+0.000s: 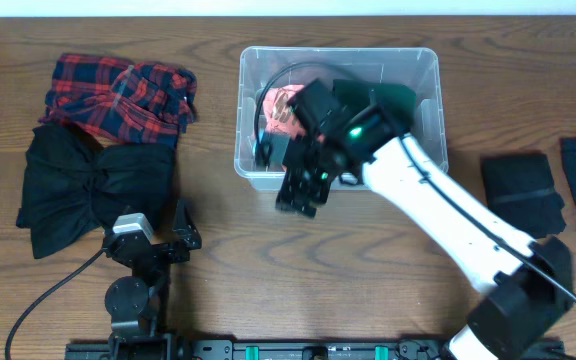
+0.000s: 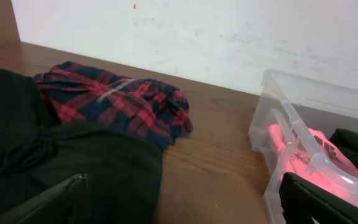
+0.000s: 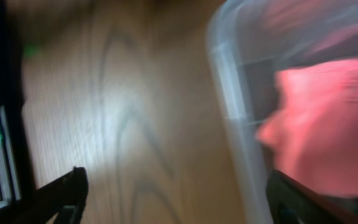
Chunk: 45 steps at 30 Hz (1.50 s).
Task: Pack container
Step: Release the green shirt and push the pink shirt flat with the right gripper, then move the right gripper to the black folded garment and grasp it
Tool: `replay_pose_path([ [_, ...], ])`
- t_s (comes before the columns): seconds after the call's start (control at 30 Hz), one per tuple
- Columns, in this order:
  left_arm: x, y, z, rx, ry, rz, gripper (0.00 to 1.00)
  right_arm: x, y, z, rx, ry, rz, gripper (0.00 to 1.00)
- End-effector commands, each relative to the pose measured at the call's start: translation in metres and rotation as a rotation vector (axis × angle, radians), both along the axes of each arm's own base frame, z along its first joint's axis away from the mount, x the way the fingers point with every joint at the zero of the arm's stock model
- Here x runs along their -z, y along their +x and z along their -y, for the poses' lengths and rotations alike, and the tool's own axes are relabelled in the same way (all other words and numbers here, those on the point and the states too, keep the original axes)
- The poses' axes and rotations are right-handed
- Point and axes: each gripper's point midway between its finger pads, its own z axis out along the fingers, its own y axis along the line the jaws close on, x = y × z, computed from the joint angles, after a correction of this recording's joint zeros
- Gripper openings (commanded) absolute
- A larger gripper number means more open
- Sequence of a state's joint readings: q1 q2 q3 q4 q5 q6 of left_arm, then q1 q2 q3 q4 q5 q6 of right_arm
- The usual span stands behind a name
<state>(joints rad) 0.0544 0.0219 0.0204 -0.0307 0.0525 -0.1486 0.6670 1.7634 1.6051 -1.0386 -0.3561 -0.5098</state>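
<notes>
Packing looks partway: the container (image 1: 340, 51), centre-back on the tabletop (image 1: 268, 290), holds a pink garment (image 1: 281, 108) and a dark green garment (image 1: 393, 98); plaid shirt (image 1: 123, 92), black garment (image 1: 83, 190) and dark folded cloths (image 1: 523, 188) lie outside. Right gripper (image 1: 300, 190) and left gripper (image 2: 182, 193) both gape empty.

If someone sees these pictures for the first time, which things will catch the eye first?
The white right arm reaches diagonally to the clear container in the far middle, where a pink cloth lies inside. On the left lie a red checked cloth and a black garment.
</notes>
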Motion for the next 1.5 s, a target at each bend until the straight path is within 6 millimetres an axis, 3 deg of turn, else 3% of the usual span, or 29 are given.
replay_pose_path([
  [0.0,0.017,-0.001,-0.001,-0.003,0.015,-0.055,0.98,-0.061,0.041,0.034,0.219,0.068,0.102,0.91],
  [0.1,0.017,-0.001,-0.001,-0.003,0.015,-0.055,0.98,-0.078,0.072,0.079,0.483,0.103,0.042,0.92],
  [0.13,0.017,-0.001,-0.001,-0.003,0.015,-0.056,0.98,-0.08,0.084,0.102,0.62,0.117,-0.001,0.93],
  [0.3,0.017,-0.001,-0.001,-0.003,0.015,-0.055,0.98,-0.071,0.104,0.203,1.155,0.152,-0.213,0.98],
  [0.43,0.017,-0.001,-0.001,-0.003,0.015,-0.056,0.98,-0.056,0.097,0.292,1.567,0.133,-0.335,0.99],
  [0.53,0.017,-0.001,-0.001,-0.003,0.015,-0.055,0.98,-0.04,0.078,0.355,1.857,0.053,-0.362,0.99],
  [0.63,0.017,-0.001,-0.001,-0.003,0.015,-0.056,0.98,-0.019,0.057,0.392,2.031,-0.027,-0.397,0.99],
  [0.77,0.017,-0.001,-0.001,-0.003,0.015,-0.056,0.98,0.017,0.027,0.415,2.189,-0.15,-0.455,0.99],
  [0.93,0.017,-0.001,-0.001,-0.003,0.015,-0.056,0.98,0.061,0.005,0.424,2.264,-0.235,-0.498,0.99],
  [1.17,0.017,-0.001,-0.001,-0.003,0.015,-0.055,0.98,0.09,-0.014,0.45,2.371,-0.313,-0.438,0.99],
  [1.47,0.017,-0.001,-0.001,-0.003,0.015,-0.055,0.98,0.122,-0.023,0.461,2.409,-0.291,-0.415,0.99],
])
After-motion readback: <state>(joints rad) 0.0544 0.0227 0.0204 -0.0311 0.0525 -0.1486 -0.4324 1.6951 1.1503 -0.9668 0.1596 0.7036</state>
